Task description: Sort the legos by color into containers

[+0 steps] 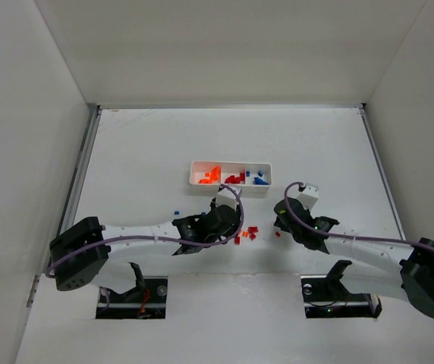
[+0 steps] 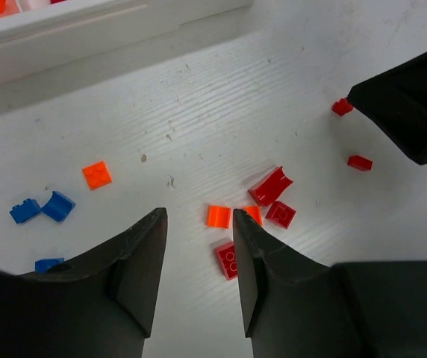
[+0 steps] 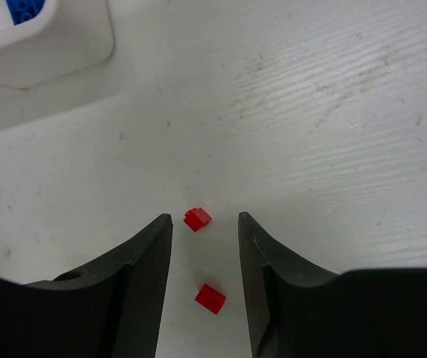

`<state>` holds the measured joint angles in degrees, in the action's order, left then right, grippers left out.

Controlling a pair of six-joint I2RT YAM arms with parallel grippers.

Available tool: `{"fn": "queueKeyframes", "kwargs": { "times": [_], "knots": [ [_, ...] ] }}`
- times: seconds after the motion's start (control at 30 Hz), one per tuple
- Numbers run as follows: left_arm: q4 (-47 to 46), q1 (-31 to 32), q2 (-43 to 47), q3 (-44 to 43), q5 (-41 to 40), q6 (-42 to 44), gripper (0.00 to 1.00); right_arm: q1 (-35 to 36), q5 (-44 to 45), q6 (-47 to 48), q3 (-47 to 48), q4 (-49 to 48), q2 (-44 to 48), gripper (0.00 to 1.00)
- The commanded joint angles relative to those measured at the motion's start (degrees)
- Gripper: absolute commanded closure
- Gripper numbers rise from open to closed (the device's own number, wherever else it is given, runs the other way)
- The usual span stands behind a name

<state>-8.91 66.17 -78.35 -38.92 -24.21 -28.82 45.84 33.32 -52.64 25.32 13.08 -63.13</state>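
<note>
The white tray [image 1: 231, 162] sits mid-table with orange, red and blue legos in its three compartments. My left gripper [image 2: 198, 224] is open and empty, low over loose legos: an orange tile [image 2: 219, 216] at its tips, a red brick [image 2: 227, 260] by the right finger, a red arch [image 2: 270, 185], another orange tile [image 2: 96, 174] and blue pieces [image 2: 49, 206]. My right gripper [image 3: 205, 221] is open and empty, straddling two small red bricks, one [image 3: 197, 218] at the tips and one [image 3: 210, 297] further in. In the top view the left gripper [image 1: 228, 214] and the right gripper [image 1: 281, 220] flank the red cluster [image 1: 246, 234].
The tray's near wall [image 2: 86, 33] crosses the top of the left wrist view. Its blue-end corner [image 3: 42, 45] shows at the top left of the right wrist view. The right gripper's black finger [image 2: 415, 112] shows in the left wrist view. White walls enclose the table.
</note>
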Motion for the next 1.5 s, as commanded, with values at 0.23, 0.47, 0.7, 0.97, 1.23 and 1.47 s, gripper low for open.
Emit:
{"fn": "queueKeyframes", "kwargs": {
  "times": [0.23, 0.47, 0.7, 0.97, 1.23, 1.47],
  "knots": [
    [0.6, 4.8, 1.5, 3.8, 2.1, 0.1, 0.56, 1.1, 0.7, -3.7, 4.2, 3.9, -3.4, 0.54],
    [-0.1, 5.3, 1.8, 4.6, 3.4, -0.8, 0.53, 1.1, -1.2, -3.1, 4.5, -0.9, -7.5, 0.57],
    [0.0, 6.4, 0.8, 5.4, 4.4, -2.2, 0.53, 1.1, -0.4, -2.4, 5.4, -1.9, -10.9, 0.69],
    [-0.2, 6.9, -2.9, 4.4, 4.4, -3.3, 0.53, 2.6, 2.2, -0.9, 5.3, -2.7, -9.9, 0.77],
    [-0.7, 6.2, -6.8, 2.7, 3.7, -4.1, 0.57, 5.0, 2.5, 1.4, 4.0, -5.3, -3.0, 0.77],
    [-0.7, 5.9, -9.3, 0.9, 3.6, -4.6, 0.66, 5.9, 0.3, 4.8, 5.7, -9.6, -3.0, 0.77]
  ]
}}
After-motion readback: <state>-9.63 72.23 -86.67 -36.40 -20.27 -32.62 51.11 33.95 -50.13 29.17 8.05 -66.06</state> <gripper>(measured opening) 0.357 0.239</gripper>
